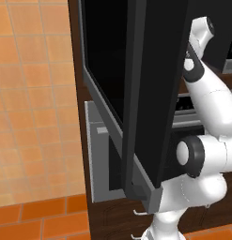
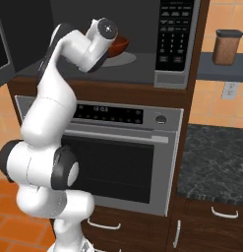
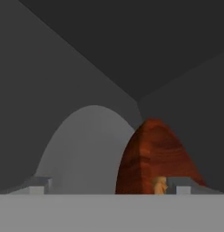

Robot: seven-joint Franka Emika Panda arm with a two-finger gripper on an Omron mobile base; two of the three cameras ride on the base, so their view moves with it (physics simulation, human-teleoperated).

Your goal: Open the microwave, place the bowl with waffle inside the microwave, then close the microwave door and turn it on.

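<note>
The microwave [image 2: 171, 74] stands open, and its door [image 1: 157, 93], a black glass panel in a grey frame, is swung out toward me. Inside, the reddish-brown bowl [image 2: 121, 45] rests on the grey turntable plate [image 2: 124, 60]. The hand view shows the bowl [image 3: 152, 156] close up, with a bit of tan waffle [image 3: 160, 184] at its rim. My gripper [image 3: 111, 188] is open inside the cavity. Its fingertips [image 3: 37, 184] stand wide apart; the bowl lies between them, nearer the right one and clear of the left. My arm [image 2: 78, 47] reaches into the cavity.
The keypad panel [image 2: 172, 32] sits on the microwave's right side. Below it is a silver oven [image 2: 118, 162] with a bar handle. A brown jar [image 2: 227, 47] stands on a shelf at the right, above a dark stone counter [image 2: 216, 162]. The open door blocks the left side.
</note>
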